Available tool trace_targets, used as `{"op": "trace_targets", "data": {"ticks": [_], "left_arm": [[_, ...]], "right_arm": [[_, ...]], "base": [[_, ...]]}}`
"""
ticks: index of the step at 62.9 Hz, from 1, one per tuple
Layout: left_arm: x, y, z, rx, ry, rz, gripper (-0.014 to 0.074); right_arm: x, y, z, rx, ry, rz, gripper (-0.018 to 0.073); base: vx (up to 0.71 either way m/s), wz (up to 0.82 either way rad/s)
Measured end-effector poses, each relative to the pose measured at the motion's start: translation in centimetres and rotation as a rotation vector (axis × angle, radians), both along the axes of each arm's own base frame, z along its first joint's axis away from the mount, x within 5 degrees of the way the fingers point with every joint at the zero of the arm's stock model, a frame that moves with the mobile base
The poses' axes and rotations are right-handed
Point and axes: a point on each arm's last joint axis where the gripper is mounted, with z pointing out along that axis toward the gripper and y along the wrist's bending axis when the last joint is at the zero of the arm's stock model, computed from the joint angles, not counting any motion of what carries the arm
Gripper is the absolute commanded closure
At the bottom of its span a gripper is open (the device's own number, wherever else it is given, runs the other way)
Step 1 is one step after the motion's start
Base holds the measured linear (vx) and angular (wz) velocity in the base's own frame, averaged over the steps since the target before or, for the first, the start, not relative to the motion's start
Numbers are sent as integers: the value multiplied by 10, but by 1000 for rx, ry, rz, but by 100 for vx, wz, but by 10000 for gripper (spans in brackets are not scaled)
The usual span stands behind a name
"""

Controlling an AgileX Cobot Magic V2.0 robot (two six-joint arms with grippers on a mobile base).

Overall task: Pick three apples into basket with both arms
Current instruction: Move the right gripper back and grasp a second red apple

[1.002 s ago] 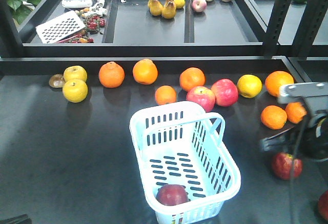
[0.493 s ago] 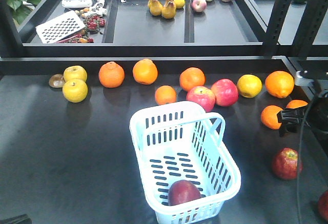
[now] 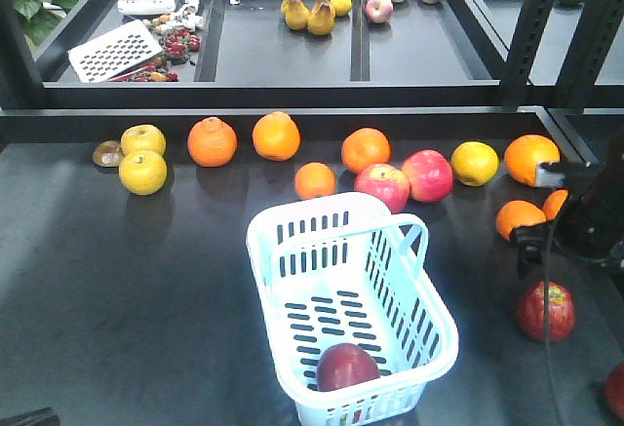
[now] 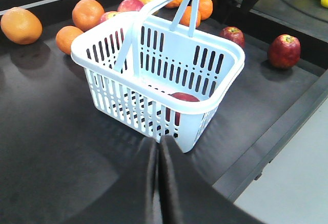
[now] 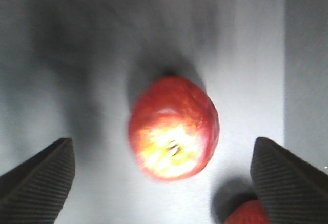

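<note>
Hovering over an apple (image 5: 173,127) on the table (image 3: 117,290), the right hand (image 5: 161,149) has its fingers spread wide to either side of the fruit and touches nothing, so the step in hand looks like the reach for the second of three. One dark apple (image 3: 346,366) already lies in the basket (image 3: 322,255), at its near end. A third apple (image 3: 616,390) sits at the table's right edge, near the one under the hand. The next move probably calls for a straight drop, a close across the apple's widest part, then a lift and a carry left over the basket rim. The left hand (image 4: 159,149) is pressed together and empty, held above the table just short of the basket's corner. Two oranges (image 3: 519,219) lie just behind the right hand, and the third apple shows in the wrist view's lower corner, close by one finger, so a skewed descent could nudge either. The raised handle (image 3: 414,241) stands on the side the arm would cross and could catch it.
</note>
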Motion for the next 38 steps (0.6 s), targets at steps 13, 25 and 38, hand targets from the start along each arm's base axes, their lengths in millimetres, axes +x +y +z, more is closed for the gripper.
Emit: {"op": "trace_targets", "data": {"ticks": [13, 25, 38], "left_arm": [[0, 0, 0, 0, 0, 0, 603], [0, 0, 0, 0, 0, 0, 603], [0, 0, 0, 0, 0, 0, 603]], "right_arm": [[2, -2, -34, -9, 75, 3, -76], [4, -2, -54, -8, 99, 9, -30], [5, -2, -55, -9, 91, 16, 212]], "base": [[0, 0], [0, 0], [0, 0]]}}
